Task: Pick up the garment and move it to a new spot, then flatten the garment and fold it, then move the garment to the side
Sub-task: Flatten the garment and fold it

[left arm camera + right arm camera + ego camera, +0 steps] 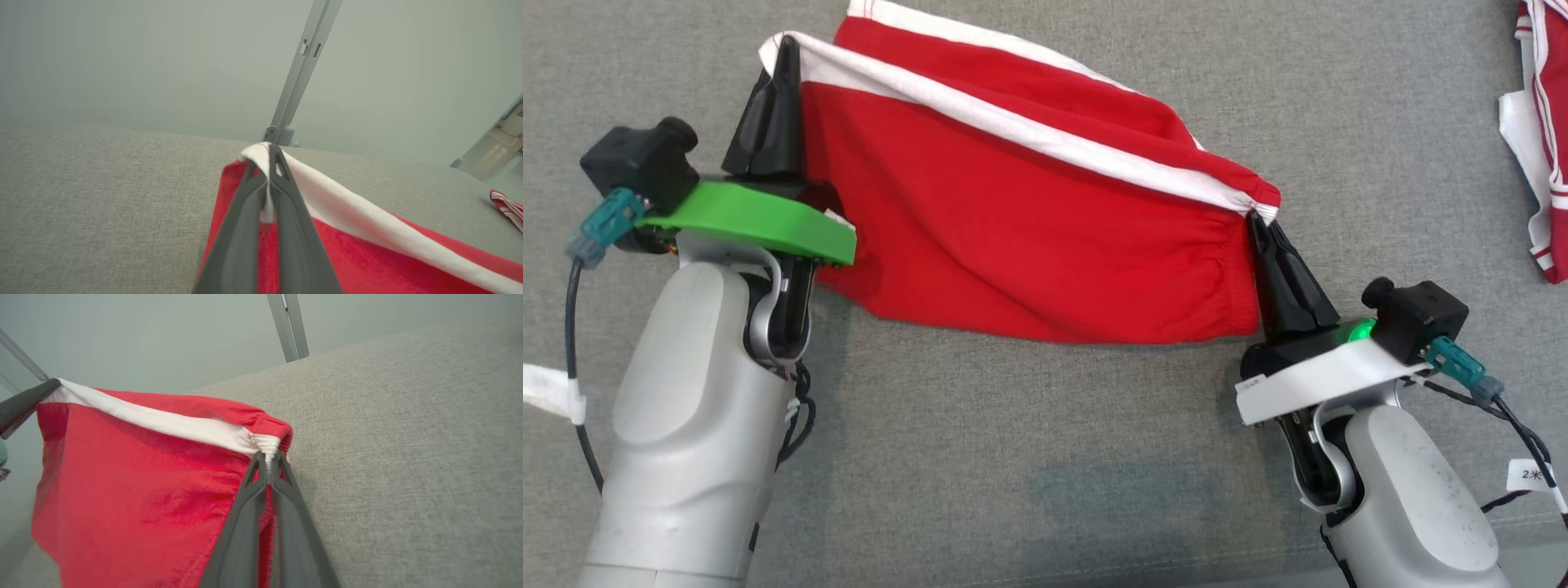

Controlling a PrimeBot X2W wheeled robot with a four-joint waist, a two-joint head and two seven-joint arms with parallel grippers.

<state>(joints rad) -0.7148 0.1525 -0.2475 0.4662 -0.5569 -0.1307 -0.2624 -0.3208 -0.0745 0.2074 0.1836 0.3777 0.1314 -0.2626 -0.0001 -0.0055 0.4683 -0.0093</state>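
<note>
Garment [1029, 245], red with a white stripe, hung stretched over the grey table [1045, 474]: the left gripper [786, 42] and the right gripper [1252, 219] each pinched a striped corner tight, jaws closed on cloth, probably keeping it taut for flattening.

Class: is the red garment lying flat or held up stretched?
Held up stretched: the left end effector and right end effector each pinch a white-banded corner of the red garment.

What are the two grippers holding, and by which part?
Red garment: left gripper pinches one end of its white stripe, right gripper the other, gathered end.
</note>
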